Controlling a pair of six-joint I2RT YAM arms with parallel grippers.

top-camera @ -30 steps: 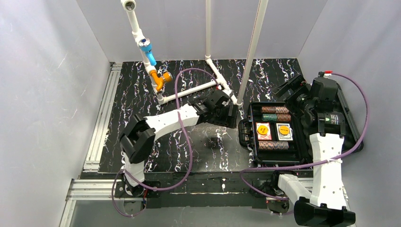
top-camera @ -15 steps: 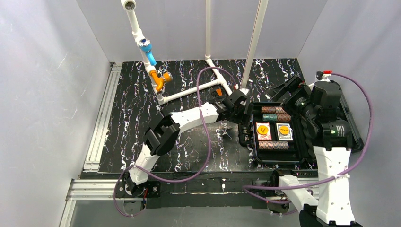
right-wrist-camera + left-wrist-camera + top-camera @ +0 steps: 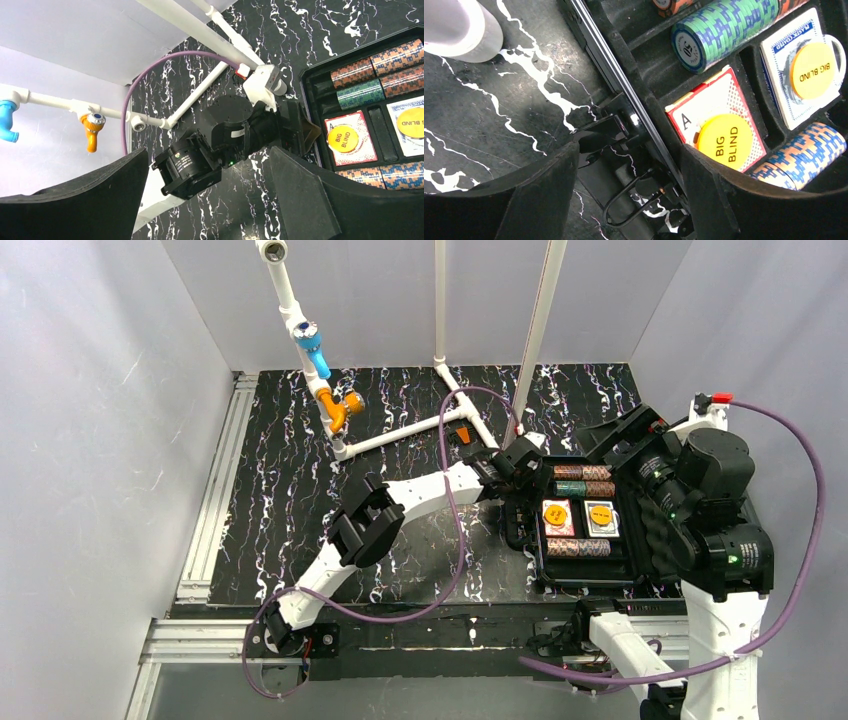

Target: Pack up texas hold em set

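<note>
Left claw: I am hovering my left gripper (image 3: 629, 160) low over the table, jaws standing apart and gripping nothing.
Between the jaws: I am straddling the left rim of the black rectangular foam-lined plastic case (image 3: 606, 57), with a black latch fitting (image 3: 606, 131) on its outer wall just below me.
Inside the case: a teal cylindrical chip stack (image 3: 724, 30), a reddish-brown and blue chip stack (image 3: 804, 155), a red-backed card deck (image 3: 704, 107) and a blue-backed card deck (image 3: 789, 47) are all sitting in their foam slots.
Lid: the black foam-lined lid (image 3: 655, 540) is lying open on the case's right side.
Right claw: I am holding my right gripper (image 3: 210, 165) high over that side, jaws wide and empty.
Nearby: a white pipe foot (image 3: 459, 25) is standing just beside the case's far-left corner.
Step, as I judge it: packing looks done; shutting the case remains.
Doing it well: I am aiming to pinch the rim squarely, clear of the latch, steadying the base while the right claw swings the lid over.
</note>
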